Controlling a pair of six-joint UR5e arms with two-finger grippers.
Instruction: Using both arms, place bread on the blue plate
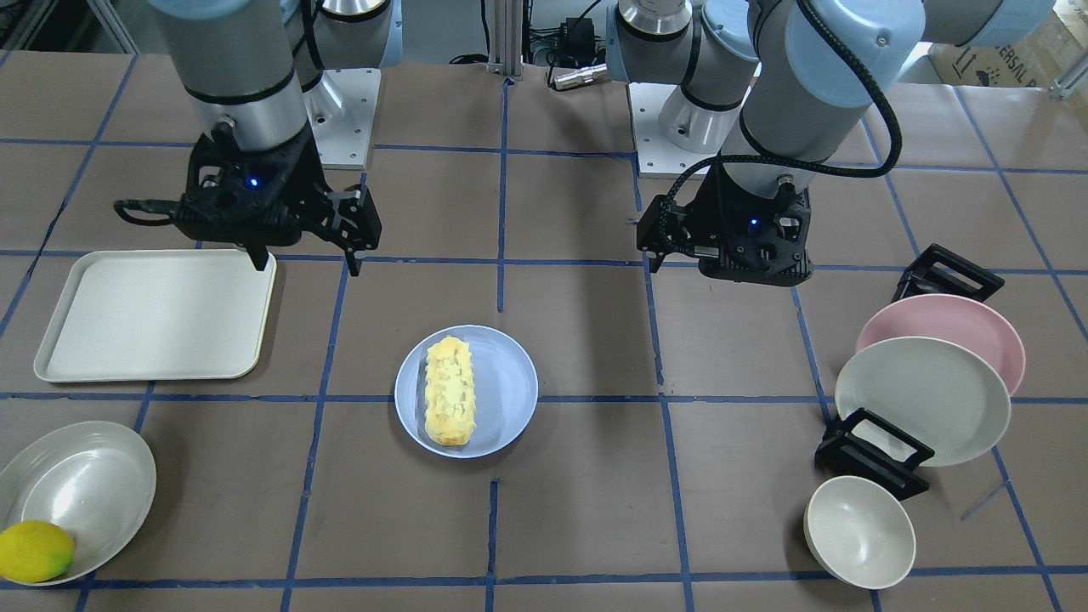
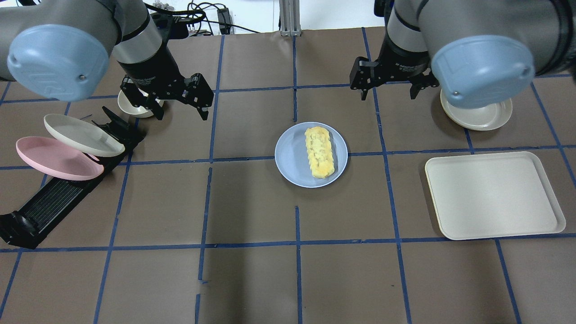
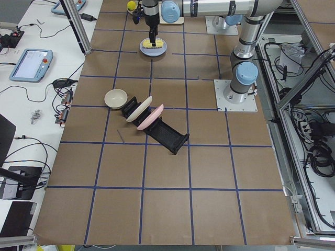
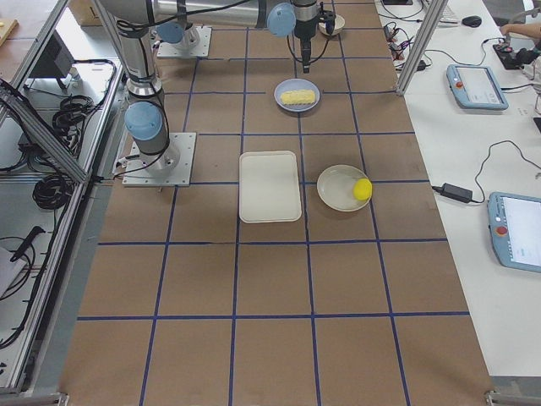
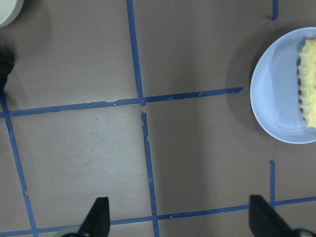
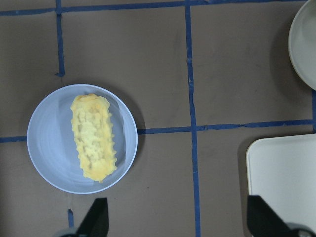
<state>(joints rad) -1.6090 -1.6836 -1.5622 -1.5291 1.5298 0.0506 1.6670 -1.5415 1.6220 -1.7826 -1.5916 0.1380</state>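
Note:
The bread (image 1: 449, 391) lies lengthwise on the blue plate (image 1: 506, 374) at the table's middle; both also show in the overhead view, bread (image 2: 319, 151) on plate (image 2: 292, 157). My left gripper (image 2: 181, 112) is open and empty, hovering off to the plate's side; its wrist view shows the fingertips (image 5: 98, 219) wide apart and the plate's edge (image 5: 276, 94). My right gripper (image 2: 388, 95) is open and empty on the plate's other side; its wrist view shows bread (image 6: 93, 136) and plate (image 6: 49, 143) below, apart from the fingertips (image 6: 96, 219).
A cream tray (image 2: 495, 193) lies on my right. A cream plate (image 1: 85, 484) holds a lemon (image 1: 34, 551). On my left a black rack (image 2: 45, 207) carries a pink plate (image 2: 58, 158) and a cream plate (image 2: 83, 135). A cream bowl (image 1: 858, 531) stands beside it.

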